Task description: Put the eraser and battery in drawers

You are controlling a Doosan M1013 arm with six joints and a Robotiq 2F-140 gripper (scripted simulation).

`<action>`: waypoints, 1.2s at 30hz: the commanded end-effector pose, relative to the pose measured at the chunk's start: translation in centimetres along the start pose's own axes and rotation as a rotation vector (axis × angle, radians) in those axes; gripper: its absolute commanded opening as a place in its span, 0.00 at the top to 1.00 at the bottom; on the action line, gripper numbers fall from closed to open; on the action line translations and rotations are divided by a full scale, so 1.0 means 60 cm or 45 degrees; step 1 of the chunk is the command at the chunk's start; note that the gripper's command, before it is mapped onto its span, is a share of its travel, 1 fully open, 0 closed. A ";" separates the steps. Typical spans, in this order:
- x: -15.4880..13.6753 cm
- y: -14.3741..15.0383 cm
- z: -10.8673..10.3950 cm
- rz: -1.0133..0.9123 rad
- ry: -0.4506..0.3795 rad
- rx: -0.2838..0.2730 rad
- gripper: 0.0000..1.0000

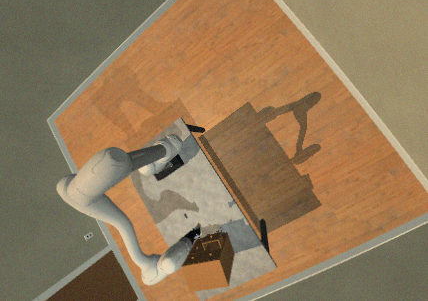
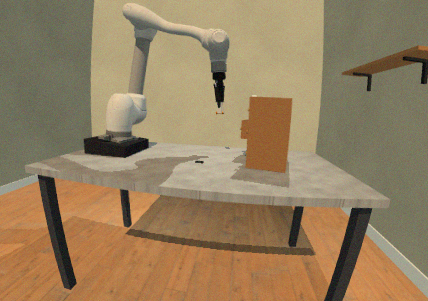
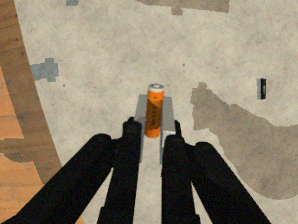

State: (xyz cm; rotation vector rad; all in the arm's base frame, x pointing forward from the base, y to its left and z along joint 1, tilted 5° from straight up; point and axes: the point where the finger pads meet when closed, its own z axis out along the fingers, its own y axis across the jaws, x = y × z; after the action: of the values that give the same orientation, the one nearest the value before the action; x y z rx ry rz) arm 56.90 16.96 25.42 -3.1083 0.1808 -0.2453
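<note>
My gripper (image 3: 154, 109) (image 2: 219, 108) (image 1: 191, 235) is shut on the AA battery (image 3: 154, 111) (image 2: 219, 112), an orange cell with a silver tip that sticks out past the fingertips. It hangs high above the table, a little to the left of the small orange chest (image 2: 269, 135) (image 1: 206, 274) and about level with its top. One drawer (image 2: 245, 128) stands out from the chest's front. The eraser (image 2: 199, 162) (image 3: 262, 88) (image 1: 186, 214), small and dark, lies on the table between the robot base and the chest.
The robot base (image 2: 116, 145) (image 1: 167, 170) sits at the table's far left. The grey table (image 2: 320, 186) (image 1: 210, 189) has its edge just left of my gripper in the wrist view. A wall shelf (image 2: 387, 63) hangs at the right.
</note>
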 end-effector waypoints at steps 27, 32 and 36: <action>-0.023 -0.001 0.014 -0.004 0.789 -0.002 0.94; -0.026 -0.002 0.016 -0.005 0.890 -0.001 0.94; -0.028 -0.002 0.017 -0.005 0.965 0.000 0.94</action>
State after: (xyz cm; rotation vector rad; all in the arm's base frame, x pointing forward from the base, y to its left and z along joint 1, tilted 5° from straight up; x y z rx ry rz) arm 55.66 17.05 24.26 -2.8796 0.1628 -1.2638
